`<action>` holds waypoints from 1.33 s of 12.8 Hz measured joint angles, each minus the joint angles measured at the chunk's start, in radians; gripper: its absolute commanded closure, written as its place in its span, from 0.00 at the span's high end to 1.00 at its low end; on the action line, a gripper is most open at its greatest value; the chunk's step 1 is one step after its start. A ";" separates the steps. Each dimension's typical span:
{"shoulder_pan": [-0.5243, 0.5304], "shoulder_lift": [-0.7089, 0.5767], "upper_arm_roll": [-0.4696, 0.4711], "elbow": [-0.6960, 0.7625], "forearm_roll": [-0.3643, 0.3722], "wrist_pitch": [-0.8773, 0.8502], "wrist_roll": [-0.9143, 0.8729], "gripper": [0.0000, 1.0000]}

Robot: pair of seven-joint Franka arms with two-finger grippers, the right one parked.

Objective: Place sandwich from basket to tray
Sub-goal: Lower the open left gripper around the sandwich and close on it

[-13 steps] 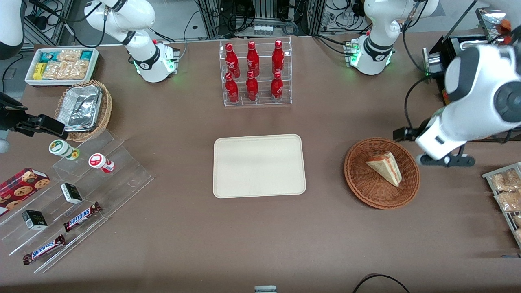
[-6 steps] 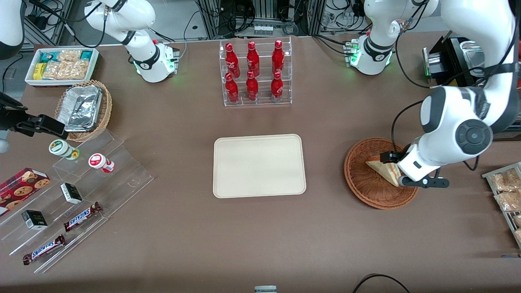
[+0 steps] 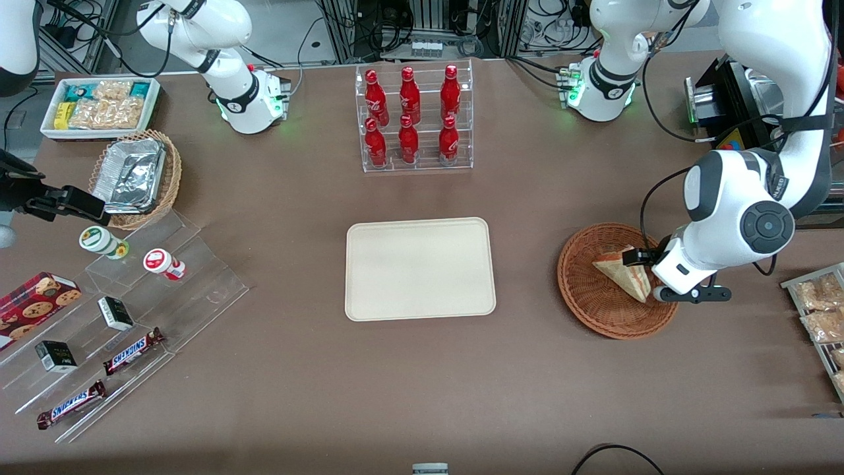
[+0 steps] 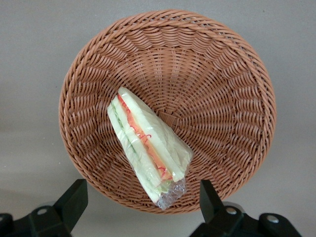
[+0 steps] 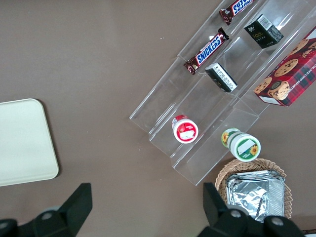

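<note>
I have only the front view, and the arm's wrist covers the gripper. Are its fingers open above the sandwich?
Observer: Yes. The left wrist view shows the gripper open, fingers wide apart, flanking the sandwich's end.
Operator: Which side of the sandwich faces up?
Observer: The cut edge with red and green filling; clear film wraps it.
Operator: Anything else in the basket?
Observer: No, the basket holds only the sandwich.

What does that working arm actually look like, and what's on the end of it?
The arm above the basket is made of glossy white rounded shells with dark grey joint bands and a round grey cap on one joint. Black cables loop along it. Its base glows green. The gripper has two black wedge-shaped fingers, spread open over the sandwich.
</note>
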 measured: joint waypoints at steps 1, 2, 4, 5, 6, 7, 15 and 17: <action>0.000 -0.004 0.000 -0.013 0.000 0.017 -0.035 1.00; 0.000 -0.009 0.000 -0.027 0.000 0.035 -0.079 1.00; 0.000 -0.025 -0.001 -0.069 0.000 0.089 -0.185 1.00; -0.001 -0.035 -0.002 -0.096 0.000 0.124 -0.243 1.00; -0.001 -0.046 -0.002 -0.126 0.000 0.160 -0.295 1.00; -0.001 -0.059 -0.002 -0.161 0.000 0.200 -0.338 1.00; 0.008 -0.107 0.000 -0.270 -0.101 0.381 -0.706 1.00; 0.008 -0.107 0.000 -0.275 -0.110 0.384 -0.718 1.00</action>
